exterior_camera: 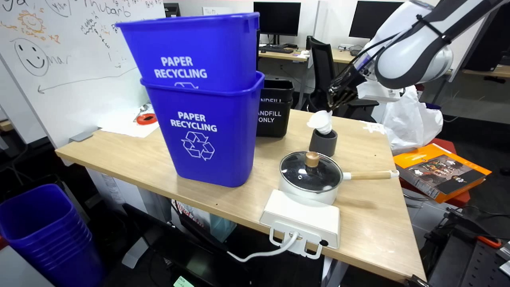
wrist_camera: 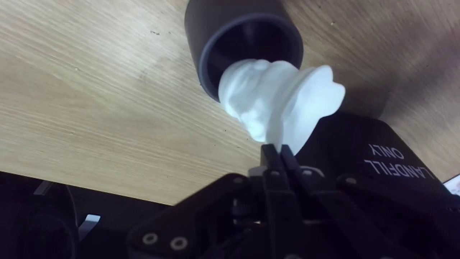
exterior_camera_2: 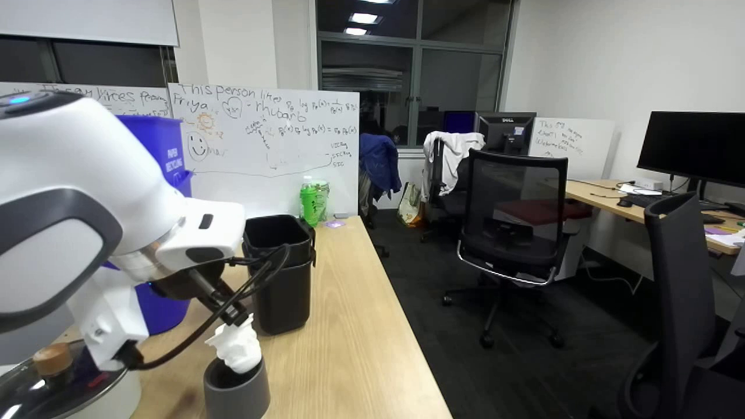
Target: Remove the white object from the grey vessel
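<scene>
With a scrawled whiteboard point(exterior_camera: 95, 75) at the left in an exterior view, a wood table point(exterior_camera: 374, 231) carries a grey vessel point(exterior_camera: 323, 144), a robot gripper point(wrist_camera: 277, 149) angled down over it. Fingers point(wrist_camera: 268, 156) drawn almost together, it pinches a thin upper edge of the ruffled white object point(wrist_camera: 260, 97), held tilted at the vessel's mouth; whether its rounded lower end clears the rim cannot be told. By its folds, the piece is likely light and hollow, and its flaring edge looks thin, though whether it is soft or brittle is a guess. That slim, smooth edge may slip or let the load swing, so a slow, straight lift seems wise; the thicker body below would probably give a surer hold.
</scene>
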You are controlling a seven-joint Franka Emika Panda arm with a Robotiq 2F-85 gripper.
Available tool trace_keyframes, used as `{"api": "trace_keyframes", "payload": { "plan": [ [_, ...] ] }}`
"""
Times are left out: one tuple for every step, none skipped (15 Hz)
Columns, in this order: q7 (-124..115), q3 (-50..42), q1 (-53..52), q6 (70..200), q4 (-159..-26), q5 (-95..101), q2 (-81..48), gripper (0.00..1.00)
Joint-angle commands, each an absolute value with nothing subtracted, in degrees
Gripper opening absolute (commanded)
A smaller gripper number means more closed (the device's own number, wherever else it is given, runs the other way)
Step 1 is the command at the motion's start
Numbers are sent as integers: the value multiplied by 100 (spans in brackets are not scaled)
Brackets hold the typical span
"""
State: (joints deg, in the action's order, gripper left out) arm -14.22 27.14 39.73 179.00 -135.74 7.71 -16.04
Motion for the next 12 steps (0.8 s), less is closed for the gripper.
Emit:
{"api": "trace_keyframes", "payload": {
  "plan": [
    [-1503,3375,4457,17172,-13461,136,-1306,1],
    [-1502,3549,4558,16979,-13444,-128,-1184,1],
    [-1468,3721,4656,16770,-13421,-419,-1054,1],
    [-1442,3825,4711,16558,-13398,-676,-916,1],
    [-1400,3921,4765,16310,-13423,-937,-726,1],
    [-1387,3948,4778,16077,-13438,-1160,-546,1],
    [-1402,3933,4780,15837,-13511,-1347,-319,1],
    [-1426,3878,4767,15630,-13609,-1467,-82,1],
    [-1332,2696,3625,15412,-13692,-1762,188,1],
    [-1398,2439,3457,15226,-13828,-1703,374,1],
    [-1433,1966,3076,15060,-13951,-1621,531,1],
    [-1496,1505,2694,14931,-14108,-1474,693,1]
  ]
}}
